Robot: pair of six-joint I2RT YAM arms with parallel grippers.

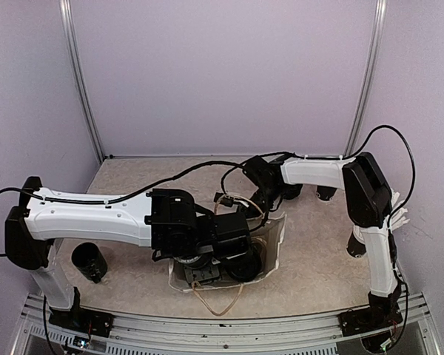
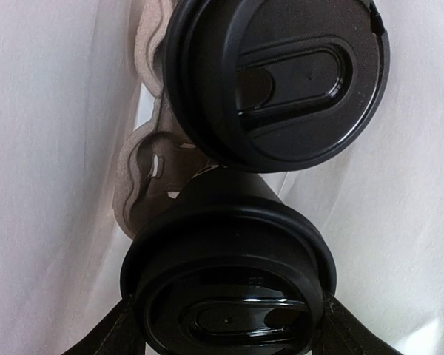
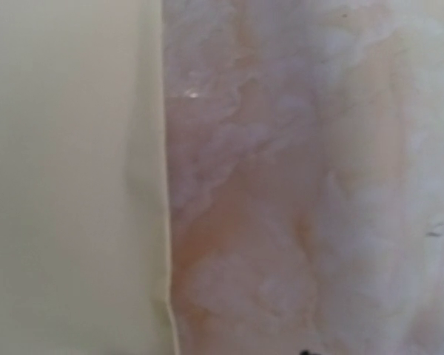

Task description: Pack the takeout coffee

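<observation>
Left fingers [image 2: 107, 336] clamp takeout coffee [image 2: 229, 296] between them, grip shown by wrist view only; right fingers [image 1: 260, 201] spread unclear overhead.

We see a table [image 1: 126, 177] with a marbled beige top, closed in by pale lilac walls: a back wall [image 1: 222, 74] between two slanting metal posts [image 1: 81, 81], and side walls [image 1: 22, 89]. A metal rail [image 1: 229, 325] runs along the table's near edge. The light is soft and even.
</observation>
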